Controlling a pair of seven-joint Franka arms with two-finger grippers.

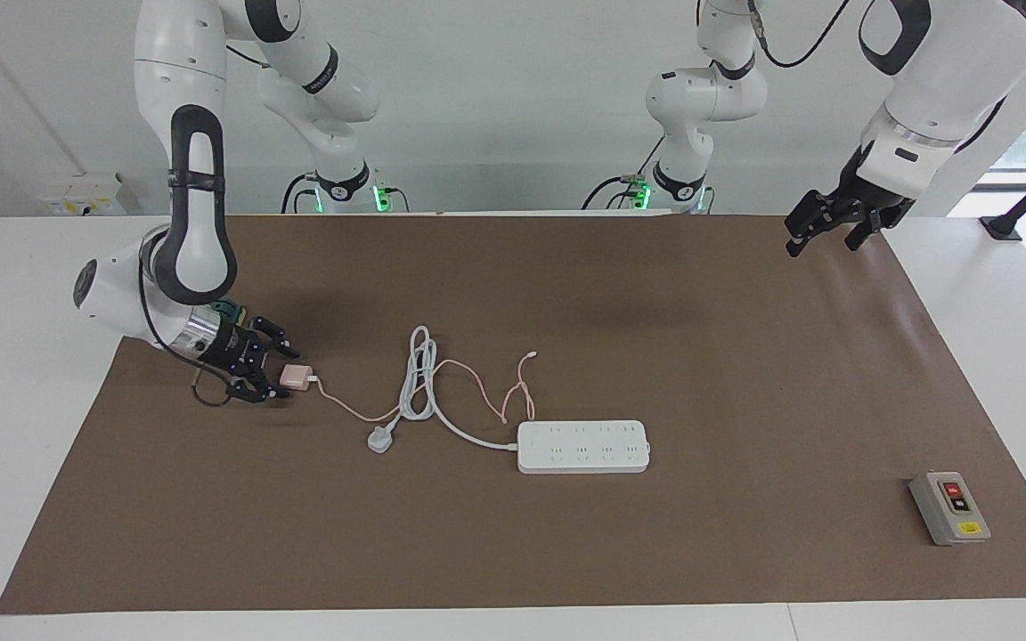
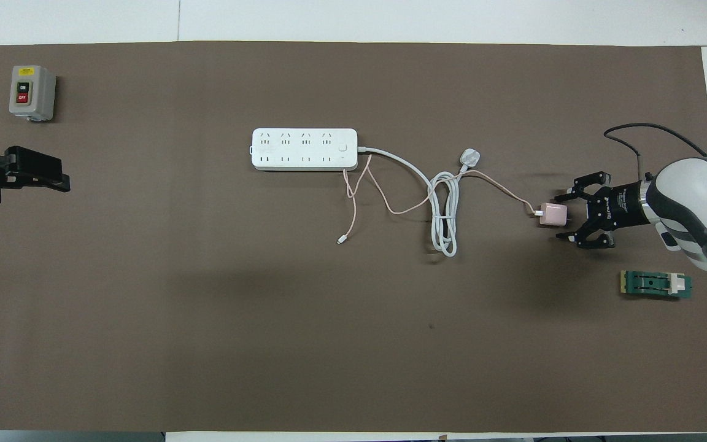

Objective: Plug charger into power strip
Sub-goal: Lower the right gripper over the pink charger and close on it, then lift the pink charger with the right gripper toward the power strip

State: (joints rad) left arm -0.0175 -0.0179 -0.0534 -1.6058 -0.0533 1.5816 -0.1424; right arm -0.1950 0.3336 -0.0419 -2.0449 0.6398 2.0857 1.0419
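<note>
The charger (image 1: pixel 297 377) (image 2: pixel 553 215), a small pale pink cube, lies on the brown mat toward the right arm's end, and its thin pink cable (image 2: pixel 390 209) trails toward the power strip. The power strip (image 1: pixel 583 446) (image 2: pixel 304 148), long, flat and white, lies mid-table, farther from the robots than the charger. My right gripper (image 1: pixel 284 374) (image 2: pixel 557 217) is low at the charger, open, one finger on each side of the cube with small gaps. My left gripper (image 1: pixel 820 233) (image 2: pixel 62 178) waits open and holds nothing, raised over the mat's edge at the left arm's end.
The strip's thick white cord coils between strip and charger and ends in a white three-pin plug (image 1: pixel 379 439) (image 2: pixel 469 157). A grey box with red and black buttons (image 1: pixel 949 508) (image 2: pixel 32 93) stands at the left arm's end. A green flat part (image 2: pixel 655 284) lies near the right arm.
</note>
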